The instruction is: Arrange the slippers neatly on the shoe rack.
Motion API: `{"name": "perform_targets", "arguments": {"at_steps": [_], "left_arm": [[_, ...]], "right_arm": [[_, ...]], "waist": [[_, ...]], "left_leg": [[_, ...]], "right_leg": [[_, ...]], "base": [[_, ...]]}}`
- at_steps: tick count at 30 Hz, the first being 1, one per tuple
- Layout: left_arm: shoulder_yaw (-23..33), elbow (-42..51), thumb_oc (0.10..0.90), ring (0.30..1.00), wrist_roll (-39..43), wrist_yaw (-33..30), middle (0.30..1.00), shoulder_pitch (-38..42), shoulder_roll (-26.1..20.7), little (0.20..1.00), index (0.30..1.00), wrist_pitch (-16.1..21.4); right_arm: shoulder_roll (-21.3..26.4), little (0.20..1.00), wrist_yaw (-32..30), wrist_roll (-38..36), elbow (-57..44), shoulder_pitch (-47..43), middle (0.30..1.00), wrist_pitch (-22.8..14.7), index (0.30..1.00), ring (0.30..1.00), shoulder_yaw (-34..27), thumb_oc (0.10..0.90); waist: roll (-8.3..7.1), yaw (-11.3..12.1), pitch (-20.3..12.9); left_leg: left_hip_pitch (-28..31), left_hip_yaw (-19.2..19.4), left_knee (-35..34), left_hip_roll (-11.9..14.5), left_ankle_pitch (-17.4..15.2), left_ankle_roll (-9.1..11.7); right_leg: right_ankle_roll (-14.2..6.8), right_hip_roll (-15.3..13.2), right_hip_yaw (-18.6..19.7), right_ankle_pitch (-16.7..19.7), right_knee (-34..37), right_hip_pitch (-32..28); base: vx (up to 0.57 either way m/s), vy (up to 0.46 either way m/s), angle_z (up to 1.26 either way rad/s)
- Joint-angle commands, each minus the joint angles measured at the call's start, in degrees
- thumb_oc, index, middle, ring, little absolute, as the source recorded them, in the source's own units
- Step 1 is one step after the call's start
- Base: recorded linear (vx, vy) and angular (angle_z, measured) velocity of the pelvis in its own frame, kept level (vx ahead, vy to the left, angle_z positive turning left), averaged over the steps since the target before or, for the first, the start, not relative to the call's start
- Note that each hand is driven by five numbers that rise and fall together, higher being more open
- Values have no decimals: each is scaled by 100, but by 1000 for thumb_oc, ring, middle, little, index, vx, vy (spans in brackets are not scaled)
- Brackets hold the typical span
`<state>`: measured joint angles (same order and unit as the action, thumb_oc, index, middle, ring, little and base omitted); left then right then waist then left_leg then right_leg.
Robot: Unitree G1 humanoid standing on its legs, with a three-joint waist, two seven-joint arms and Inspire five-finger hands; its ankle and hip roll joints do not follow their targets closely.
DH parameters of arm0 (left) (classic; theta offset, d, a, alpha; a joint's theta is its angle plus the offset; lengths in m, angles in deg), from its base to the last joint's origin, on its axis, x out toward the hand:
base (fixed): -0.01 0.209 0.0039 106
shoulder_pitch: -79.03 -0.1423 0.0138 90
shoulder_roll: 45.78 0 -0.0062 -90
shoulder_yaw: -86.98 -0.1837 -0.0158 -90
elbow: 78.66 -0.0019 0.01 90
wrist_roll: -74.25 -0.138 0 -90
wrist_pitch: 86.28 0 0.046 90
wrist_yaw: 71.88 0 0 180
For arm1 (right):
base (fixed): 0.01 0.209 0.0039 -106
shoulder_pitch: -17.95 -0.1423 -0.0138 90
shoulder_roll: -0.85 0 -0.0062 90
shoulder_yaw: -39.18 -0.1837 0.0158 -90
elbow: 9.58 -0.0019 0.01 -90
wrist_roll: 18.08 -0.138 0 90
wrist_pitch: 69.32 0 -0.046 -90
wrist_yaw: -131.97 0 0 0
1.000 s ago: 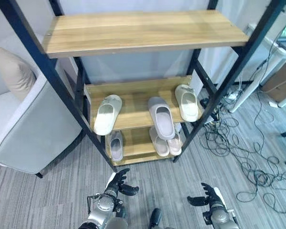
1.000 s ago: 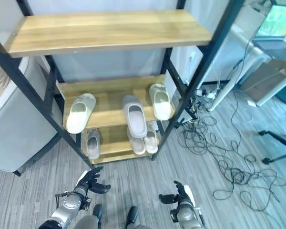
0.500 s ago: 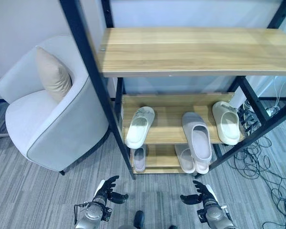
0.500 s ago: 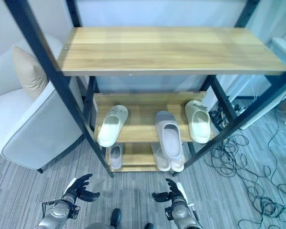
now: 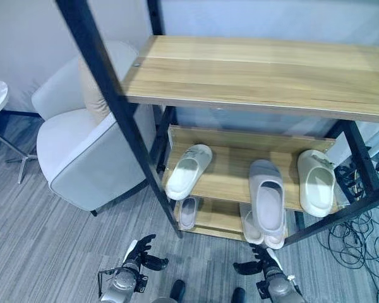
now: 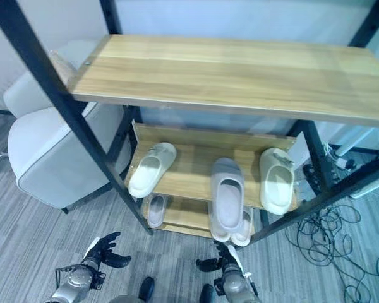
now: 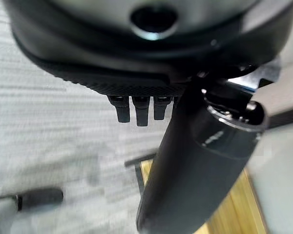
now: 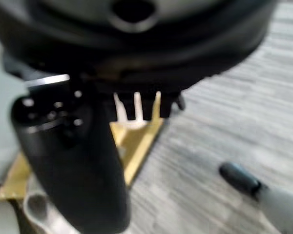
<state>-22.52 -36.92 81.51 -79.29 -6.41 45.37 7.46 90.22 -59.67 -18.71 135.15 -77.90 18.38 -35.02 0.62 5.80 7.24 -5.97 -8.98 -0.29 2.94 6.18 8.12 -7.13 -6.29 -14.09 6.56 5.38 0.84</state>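
**A:** Where do you see the slippers?

**B:** Look at the shoe rack (image 5: 252, 69) across the centre and right of the frame. On its middle shelf (image 5: 230, 173) you have three: a cream slipper (image 5: 188, 171) at the left, lying at a slant with its heel past the front edge; a grey slipper (image 5: 267, 197) right of centre, its heel also overhanging the front; and a second cream slipper (image 5: 317, 182) at the right, close to the rack's right post. On the bottom shelf (image 5: 218, 216) you can see a small grey slipper (image 5: 187, 213) at the left, and a pale pair (image 5: 249, 232) partly hidden under the grey one above.

**A:** And your robot hands?

**B:** Both sit low at the bottom edge, over the grey carpet (image 5: 57, 240), close to the front of the rack. The left robot hand (image 5: 141, 255) is at lower left, fingers spread loosely with nothing in it. The right robot hand (image 5: 256, 262) is at lower centre-right, likewise loose and holding nothing.

**A:** Anything else you'd note?

**B:** A pale armchair (image 5: 88, 158) stands left of the rack, and cables (image 5: 360, 240) lie on the floor at lower right.
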Motion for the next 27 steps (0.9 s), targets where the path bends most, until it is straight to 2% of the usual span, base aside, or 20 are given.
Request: {"name": "perform_targets", "arguments": {"at_steps": [1, 5, 8, 12, 22, 24, 27], "left_arm": [[-151, 254, 800, 900, 2, -108, 900, 288, 10, 900, 900, 287], [-157, 334, 800, 900, 22, -81, 900, 243, 52, 900, 900, 291], [-191, 365, 800, 900, 7, -24, 900, 150, 77, 900, 900, 256], [-203, 347, 800, 900, -24, -7, 900, 72, 107, 900, 900, 239], [-58, 556, 800, 900, -92, 23, 900, -214, 0, 900, 900, 286], [-72, 570, 800, 900, -55, 51, 900, -171, 0, 900, 900, 317], [-48, 607, 800, 900, -40, 42, 900, -175, -53, 900, 900, 315]], "right_arm": [[321, 900, -165, -20, -384, -56, 900, -227, 900, 900, -46, 800], [386, 900, -193, -99, -398, 5, 900, -247, 900, 900, -105, 800], [399, 900, -203, -75, -449, 60, 900, -258, 900, 900, -110, 800], [374, 900, -164, 4, -429, 122, 900, -246, 900, 900, -70, 800], [333, 900, -78, 135, -1152, 537, 900, -279, 900, 900, -176, 800], [323, 900, -46, 264, -1140, 506, 900, -233, 900, 900, -102, 800], [324, 900, -36, 274, -1172, 471, 900, -220, 900, 900, -57, 800]], "waist": [[121, 65, -156], [141, 11, -110], [102, -111, -173], [169, -187, -275], [203, -230, -303], [176, -194, -211], [159, -137, -192]], "left_leg": [[-472, 536, -471, 93, 309, 102], [-453, 536, -471, -51, 322, -16], [-43, 694, -471, -153, 39, -252], [73, 711, -471, -210, -28, -258], [131, 899, -471, -308, -174, -254], [159, 960, -471, -377, -257, -342], [149, 1013, -471, -392, -281, -386]], "right_leg": [[-277, 67, 46, -369, -38, 171], [-170, 125, 27, -400, -38, 158], [-129, 100, -5, -333, -38, 227], [-152, 160, 15, -296, -38, 238], [-350, 62, 229, -83, -38, 404], [-508, -74, 320, 120, -38, 558], [-554, -109, 357, 185, -38, 663]], "base": [[-77, -152, 80], [-86, -108, 24], [-70, -17, 9], [23, 32, 4], [-24, 63, -13], [-115, 168, -47], [-69, 57, -53]]}}
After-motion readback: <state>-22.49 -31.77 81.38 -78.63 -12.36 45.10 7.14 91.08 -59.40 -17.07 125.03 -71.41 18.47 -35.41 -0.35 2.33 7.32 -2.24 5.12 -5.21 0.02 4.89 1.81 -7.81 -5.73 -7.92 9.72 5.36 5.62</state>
